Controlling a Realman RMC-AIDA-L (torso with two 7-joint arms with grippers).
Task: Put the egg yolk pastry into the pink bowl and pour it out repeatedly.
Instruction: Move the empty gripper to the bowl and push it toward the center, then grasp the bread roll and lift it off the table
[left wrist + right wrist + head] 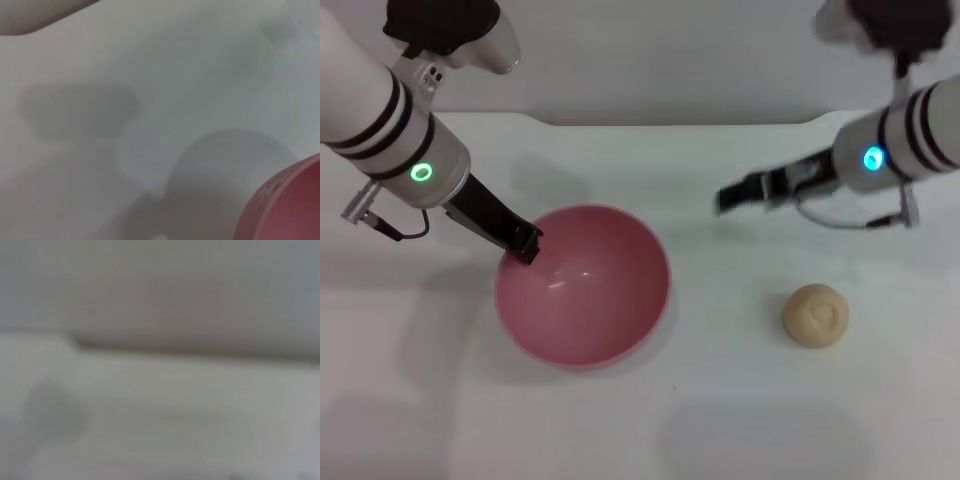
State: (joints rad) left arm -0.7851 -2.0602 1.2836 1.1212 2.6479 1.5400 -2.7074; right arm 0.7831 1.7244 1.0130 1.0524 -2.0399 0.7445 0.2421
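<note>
**Pastry out on the table, left gripper on the bowl rim**

On the white tabletop [720,420], the round, deep, glossy pink plastic bowl [583,285] sits a bit left of centre in the head view. It looks tipped slightly, with its opening facing up and a little toward the robot's right, and nothing is inside it, just a couple of light glints on the smooth inner wall.

Over on the robot's right side, the small round pale beige-yellow egg yolk pastry [815,315] is lying on the table by itself, well apart from the bowl. You can see a soft crease on its matte top.

Left gripper [527,243]: the black fingers come down at a slant from the white arm with the green light and meet the bowl's rim on its far-left side. They look clamped onto the rim, so I'd call that grasping the pink bowl. The left wrist camera only catches a slice of pink rim [287,205] in one corner, plus shadows on the table.

Right gripper [732,197]: it hangs above the table, beyond the pastry and off to the bowl side of it, pointing toward the robot's left. It's smeared in the head view, touching nothing, and I honestly can't tell how its fingers are set. The right wrist camera is just blurry table and wall.
</note>
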